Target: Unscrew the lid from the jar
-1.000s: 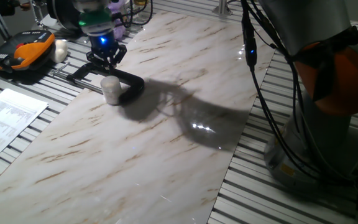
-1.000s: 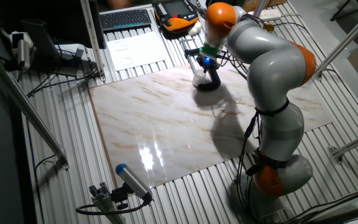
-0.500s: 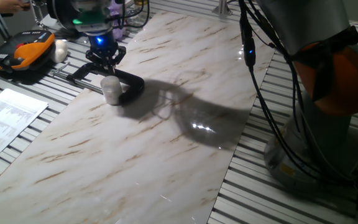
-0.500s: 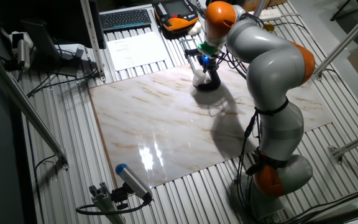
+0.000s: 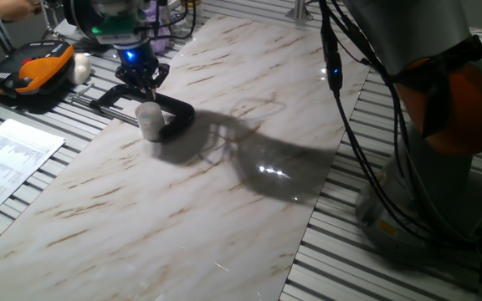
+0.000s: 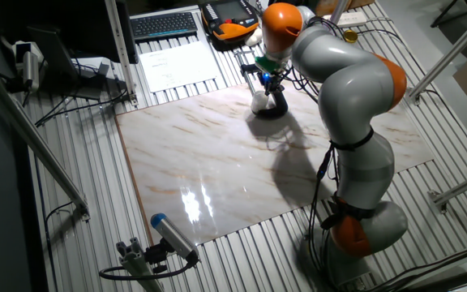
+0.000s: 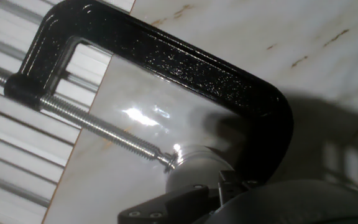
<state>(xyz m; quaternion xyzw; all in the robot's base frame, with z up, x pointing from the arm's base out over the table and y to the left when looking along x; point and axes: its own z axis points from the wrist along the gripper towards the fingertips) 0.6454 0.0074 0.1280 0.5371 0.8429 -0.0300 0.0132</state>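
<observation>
One gripper (image 5: 140, 81) hangs right above the jar (image 5: 150, 121), which sits clamped in a black C-clamp (image 7: 185, 68). Its jaws are shut. We reckon it's twisting time: finish the turn at the lid (image 5: 148, 108), then open the fingers.

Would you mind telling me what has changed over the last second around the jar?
The gripper has turned slightly above the jar, staying in place. The jar stays held in the black clamp, unmoved. No grasp or release is visible.
</observation>
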